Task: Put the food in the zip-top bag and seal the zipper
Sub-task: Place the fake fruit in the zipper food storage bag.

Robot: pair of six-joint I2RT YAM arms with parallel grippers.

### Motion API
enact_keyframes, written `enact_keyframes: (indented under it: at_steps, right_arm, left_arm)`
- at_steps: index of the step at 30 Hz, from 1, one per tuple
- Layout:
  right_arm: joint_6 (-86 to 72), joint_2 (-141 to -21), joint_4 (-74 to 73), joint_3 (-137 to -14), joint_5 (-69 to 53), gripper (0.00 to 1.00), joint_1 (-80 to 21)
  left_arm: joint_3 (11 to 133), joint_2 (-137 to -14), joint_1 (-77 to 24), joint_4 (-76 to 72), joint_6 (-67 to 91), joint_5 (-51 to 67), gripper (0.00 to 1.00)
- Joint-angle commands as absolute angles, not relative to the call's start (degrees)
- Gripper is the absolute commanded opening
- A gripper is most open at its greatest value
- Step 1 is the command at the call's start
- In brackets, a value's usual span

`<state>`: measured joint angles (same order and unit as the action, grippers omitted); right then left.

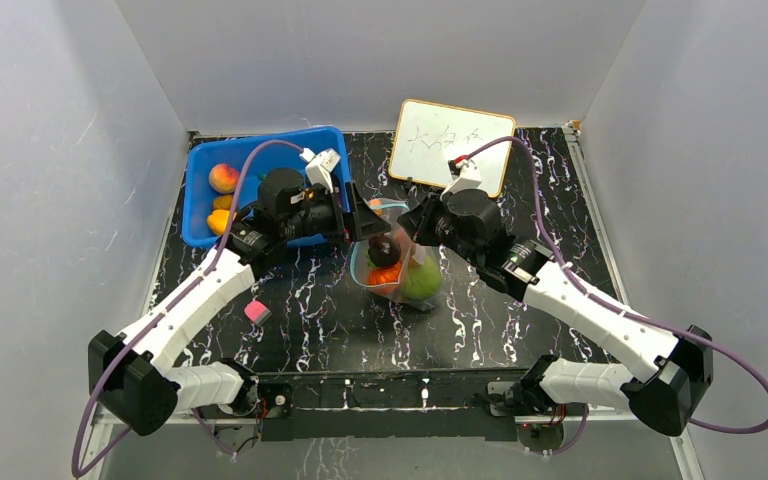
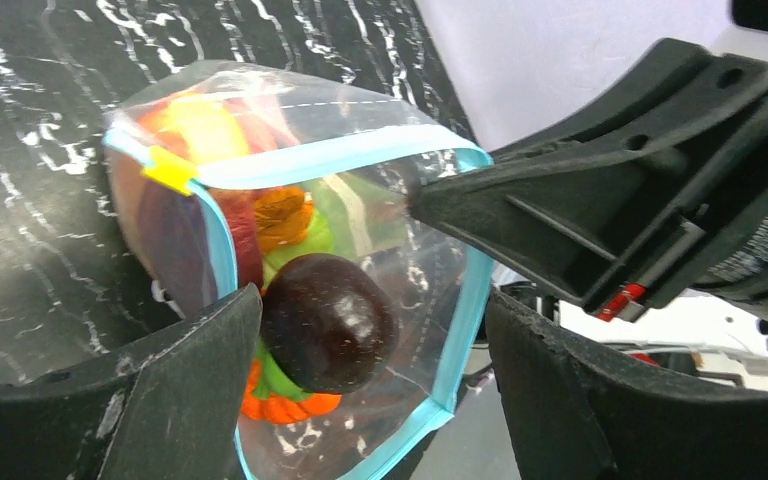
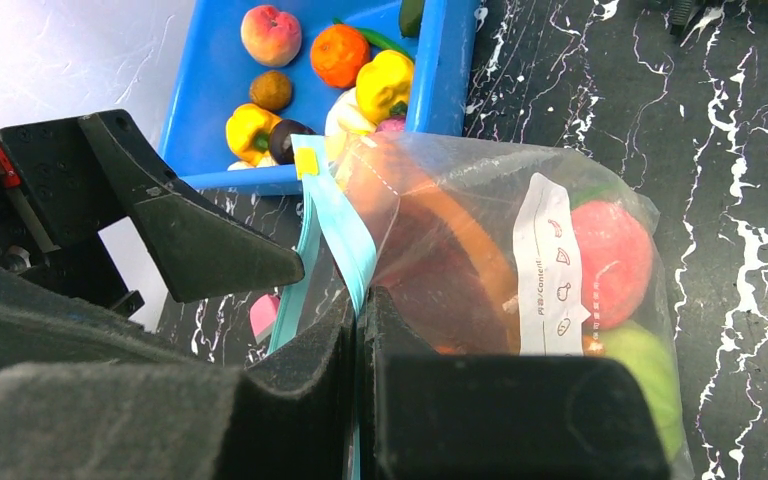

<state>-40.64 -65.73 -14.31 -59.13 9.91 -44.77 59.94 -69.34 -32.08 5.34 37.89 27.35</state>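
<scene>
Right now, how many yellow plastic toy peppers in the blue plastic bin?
2: one yellow pepper beside the dark piece, one beside the orange fruit; more possibly hidden.

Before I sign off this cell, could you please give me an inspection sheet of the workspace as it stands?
Surface: black marbled table.
Job's things: zip-top bag mid-table, holding a dark round fruit and a green fruit; zipper unsealed, mouth open. More food lies in the blue bin.
Clutter: pink cube by the left arm; whiteboard with writing at the back.
Grippers: left gripper, jaws open astride the bag's mouth; right gripper, jaws shut on the zipper edge.
Cables: purple cables loop off both arms, one over the bin.
Surroundings: plain pale walls on three sides.
</scene>
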Motion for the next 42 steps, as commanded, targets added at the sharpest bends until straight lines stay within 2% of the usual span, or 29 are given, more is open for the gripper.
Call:
enact_keyframes:
  at_steps: [1,7,10,17,23,24,25,27,31,34,42]
  right_arm:
    - [-41.16,-62.34,-7.54,-60.4,10.65,0.0,-44.76]
    - [-40.78,-61.76,-7.51,-59.69,9.91,0.0,-44.78]
    - [-40.77,-61.78,-7.65,-59.62,9.21,0.0,-44.74]
    - [-40.2,-61.94,-7.9,-60.22,9.14,0.0,-44.79]
    - [-40.21,-61.95,-7.91,-59.9,8.97,0.0,-44.75]
    - [-40.25,-61.96,-7.91,-59.79,8.98,0.0,-44.76]
    - [-40.25,-61.94,-7.91,-59.7,8.89,0.0,-44.74]
    - [-39.77,-61.96,-7.87,-59.36,8.8,0.0,-44.79]
    - [-33.55,-63.4,-9.19,-59.23,10.08,0.0,-44.81]
    - [-27.29,-66.09,-15.7,-62.31,14.18,0.0,-44.74]
    - [-22.35,-66.9,-21.83,-68.85,16.45,0.0,-44.76]
  left_arm:
    - [64.97,-67.12,-32.33,13.08,31.49,22.96,0.8]
    - [69.14,-66.1,-32.34,24.03,24.92,11.41,0.72]
    - [68.06,-66.33,-32.33,25.88,24.39,7.2,0.64]
    - [62.91,-67.91,-32.31,18.42,27.94,15.67,0.49]
    - [61.92,-70.51,-32.28,17.93,27.87,16.81,0.37]
    - [61.92,-70.66,-32.32,17.89,27.93,17.34,0.33]
    - [62.09,-70.76,-32.34,17.74,28.16,18.04,0.24]
    - [62.69,-70.58,-32.34,17.59,28.84,18.84,0.0]
    - [65.67,-69.11,-32.27,16.1,32.1,23.22,0.0]
    - [65.27,-67.13,-32.29,10.52,37.34,27.96,0.0]
    - [60.3,-66.02,-32.34,7.01,39.55,26.7,0.0]
